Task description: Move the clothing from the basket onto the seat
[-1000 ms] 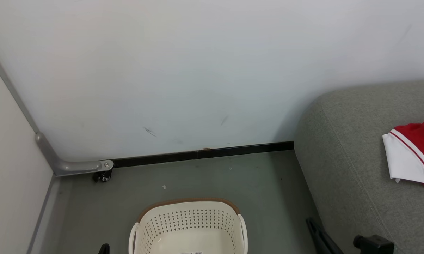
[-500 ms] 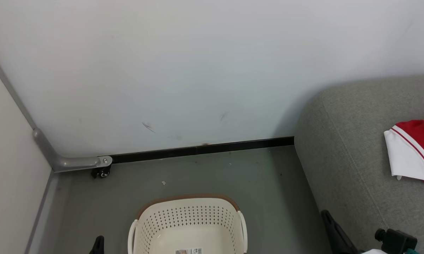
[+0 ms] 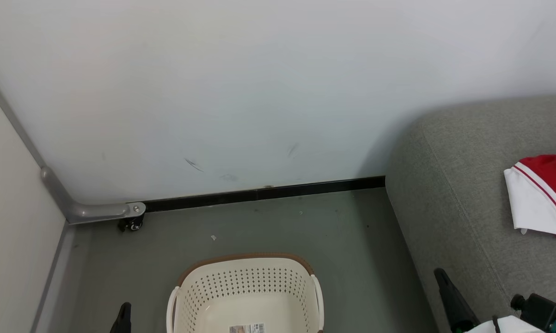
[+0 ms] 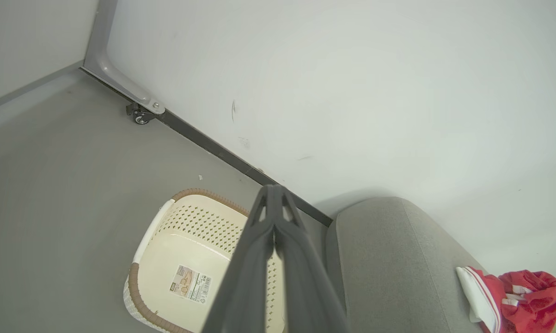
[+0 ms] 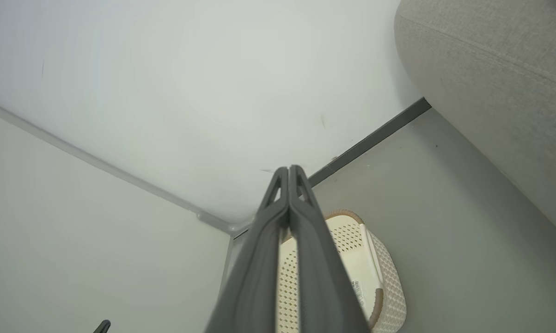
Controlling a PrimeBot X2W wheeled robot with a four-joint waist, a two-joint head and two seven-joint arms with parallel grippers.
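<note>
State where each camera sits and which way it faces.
Head view: on the head, facing forward and down at the basket, wall and sofa; left gripper and right gripper tips show.
Left wrist view: on the left wrist, facing past the basket to clothing on the sofa; shut fingers show.
Right wrist view: on the right wrist, facing the wall corner; shut fingers show.
All three share the basket.

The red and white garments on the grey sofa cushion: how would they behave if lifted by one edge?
The soft red garments with white trim lie crumpled in folds, so they would probably hang limp and unfold. They look thin, so likely light. On the textured grey woven sofa cushion, a push would probably bunch them, not slide them.
</note>
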